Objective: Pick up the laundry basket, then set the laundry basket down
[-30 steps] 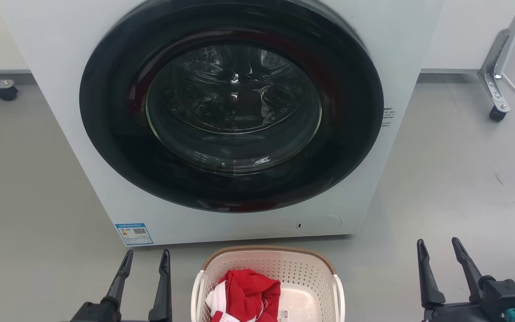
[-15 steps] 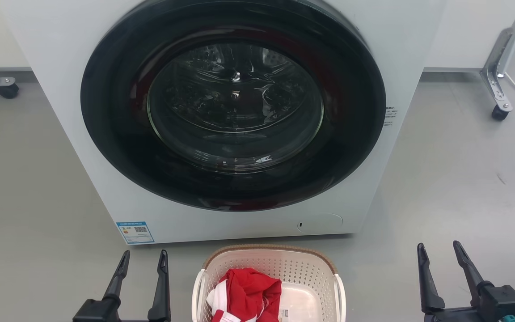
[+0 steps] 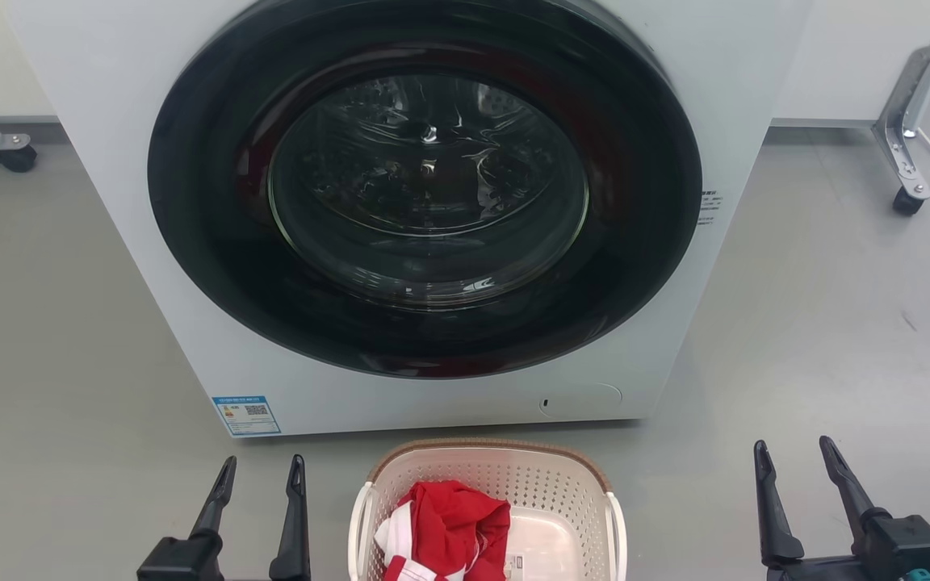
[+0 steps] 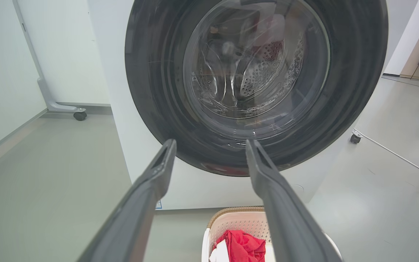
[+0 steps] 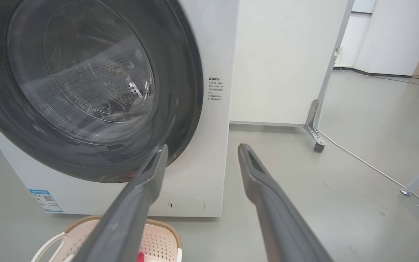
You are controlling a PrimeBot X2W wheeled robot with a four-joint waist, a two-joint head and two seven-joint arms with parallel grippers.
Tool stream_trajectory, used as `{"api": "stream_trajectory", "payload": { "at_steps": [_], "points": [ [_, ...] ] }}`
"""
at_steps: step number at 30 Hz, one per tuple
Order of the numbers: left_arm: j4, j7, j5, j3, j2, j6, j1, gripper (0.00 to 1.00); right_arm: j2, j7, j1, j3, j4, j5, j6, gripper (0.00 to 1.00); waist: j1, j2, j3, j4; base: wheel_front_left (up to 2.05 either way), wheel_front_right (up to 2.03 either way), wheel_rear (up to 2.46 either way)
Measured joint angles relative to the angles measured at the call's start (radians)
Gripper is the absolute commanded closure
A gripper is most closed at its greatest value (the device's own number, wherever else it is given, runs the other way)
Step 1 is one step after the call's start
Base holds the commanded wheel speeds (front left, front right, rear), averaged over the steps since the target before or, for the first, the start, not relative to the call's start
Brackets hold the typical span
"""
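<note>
On the grey floor (image 3: 796,339), the laundry basket (image 3: 550,486) sits between the left gripper (image 3: 263,464) and right gripper (image 3: 792,445), both spread empty, apparently placed to take its handles.

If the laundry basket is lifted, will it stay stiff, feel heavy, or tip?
The laundry basket looks like rigid perforated plastic, so it probably keeps its shape. With one red garment visible, it is likely light. The garment lies leftward, so it may tilt slightly.

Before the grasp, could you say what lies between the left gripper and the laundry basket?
In the head view, bare grey floor separates the left gripper from the laundry basket.
</note>
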Motion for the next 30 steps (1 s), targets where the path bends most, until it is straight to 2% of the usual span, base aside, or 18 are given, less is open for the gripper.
{"api": "stream_trajectory", "payload": {
  "at_steps": [14,15,23,30],
  "points": [
    [-0.028,0.049,0.034,0.009,-0.012,0.000,0.000,0.00,0.005,0.030,0.000,-0.016,-0.021,-0.017,0.000,0.00,0.0000,0.0000,0.011,0.008,0.00,0.00,0.00],
    [-0.026,0.051,0.034,0.008,-0.013,0.000,0.001,1.00,0.006,0.030,0.000,-0.015,-0.020,-0.017,0.000,1.00,0.0000,0.0000,0.011,0.008,0.00,0.00,0.00],
    [0.029,0.055,0.021,0.013,-0.017,-0.003,0.013,1.00,0.026,0.035,0.020,-0.013,0.033,-0.001,0.004,1.00,0.0000,0.0000,0.011,0.008,0.00,0.00,0.00],
    [0.049,0.069,-0.064,0.034,-0.021,-0.021,0.012,1.00,0.035,0.056,0.017,-0.039,0.051,0.082,0.021,1.00,0.0000,0.0000,0.010,0.005,0.00,0.00,0.00]
  ]
}}
